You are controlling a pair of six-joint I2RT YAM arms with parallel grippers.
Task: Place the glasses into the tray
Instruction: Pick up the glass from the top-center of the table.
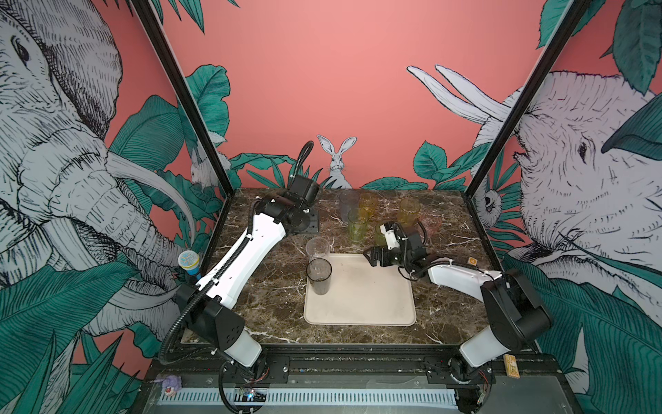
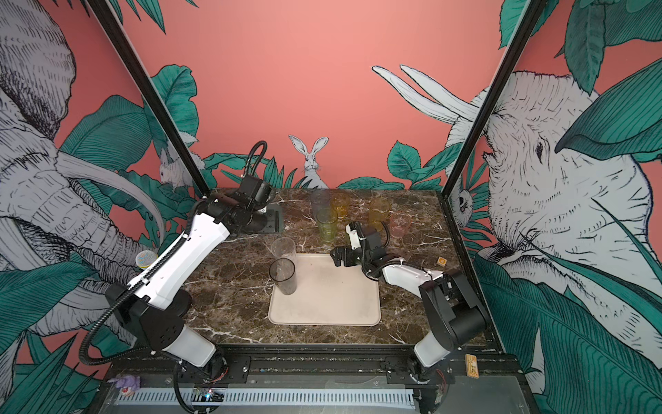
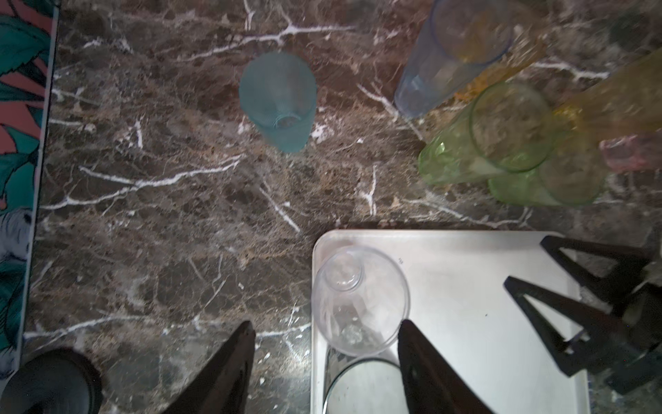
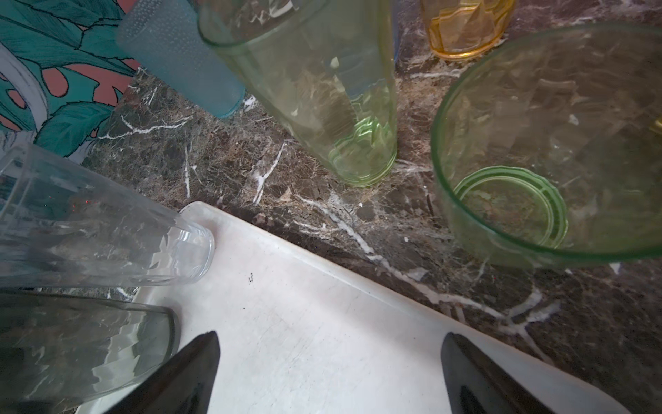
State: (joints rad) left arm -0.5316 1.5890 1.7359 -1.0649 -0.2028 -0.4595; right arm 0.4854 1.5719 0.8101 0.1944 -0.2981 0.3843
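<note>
Claws: left gripper [image 3: 326, 322], jaws parted and empty, hangs above a corner of the cream tray [image 3: 465, 286] beside the clear tall tumbler [image 3: 360, 301]; whether a fingertip grazes its rim cannot be told. The right gripper [image 4: 331, 336], jaws spread wide and empty, hovers over the tray's bare far part.

In tray: clear tall tumbler and smoky grey tumbler [image 1: 318, 277], upright, close together along its left edge; two of nine placed.

Outstanding on the marble table [image 1: 272, 286]: teal tumbler [image 3: 277, 104], blue tall tumbler [image 1: 348, 204], tall green tumbler [image 1: 357, 226], short green tumbler [image 4: 537, 143], amber tumbler [image 1: 369, 201], yellow tumbler [image 1: 408, 210], pink tumbler [image 2: 400, 225]; seven to move, judged roughly a fifth done.
</note>
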